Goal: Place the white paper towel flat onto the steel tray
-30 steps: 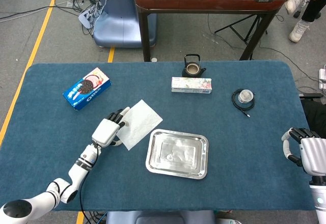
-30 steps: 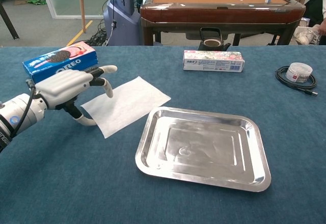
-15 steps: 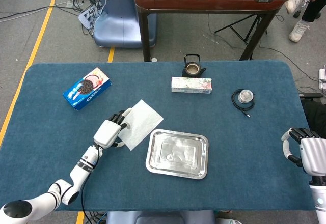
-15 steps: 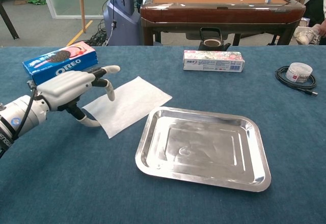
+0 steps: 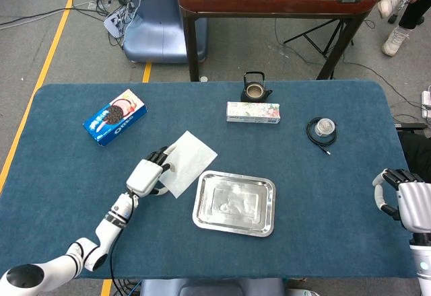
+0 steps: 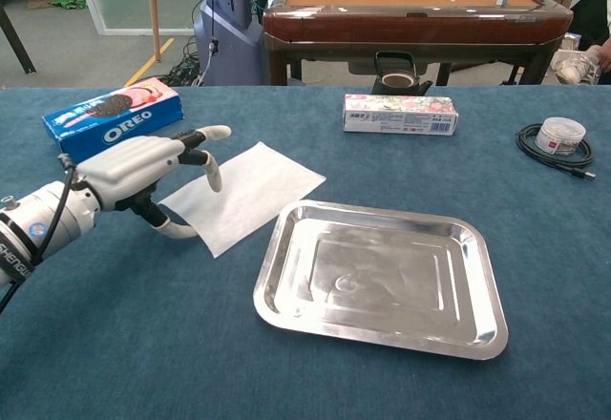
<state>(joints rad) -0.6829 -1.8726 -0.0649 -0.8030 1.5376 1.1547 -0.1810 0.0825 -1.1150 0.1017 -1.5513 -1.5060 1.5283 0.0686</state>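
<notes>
The white paper towel (image 5: pixel 191 159) (image 6: pixel 256 187) lies on the blue cloth, its right corner close to the steel tray's (image 5: pixel 234 205) (image 6: pixel 382 277) upper left corner. My left hand (image 5: pixel 147 173) (image 6: pixel 138 164) pinches the towel's left edge, thumb beneath it and a finger on top. The tray holds nothing. At the table's right edge my right hand (image 5: pixel 404 202) rests with fingers curled in, far from towel and tray, and shows only in the head view.
An Oreo box (image 5: pixel 114 116) (image 6: pixel 113 115) lies at the back left. A small teapot (image 5: pixel 255 89), a long white box (image 5: pixel 253 112) (image 6: pixel 399 115) and a coiled cable around a small jar (image 5: pixel 323 129) (image 6: pixel 558 138) stand along the back.
My left hand has slid the towel to the right, toward the tray. The right hand has not moved.
</notes>
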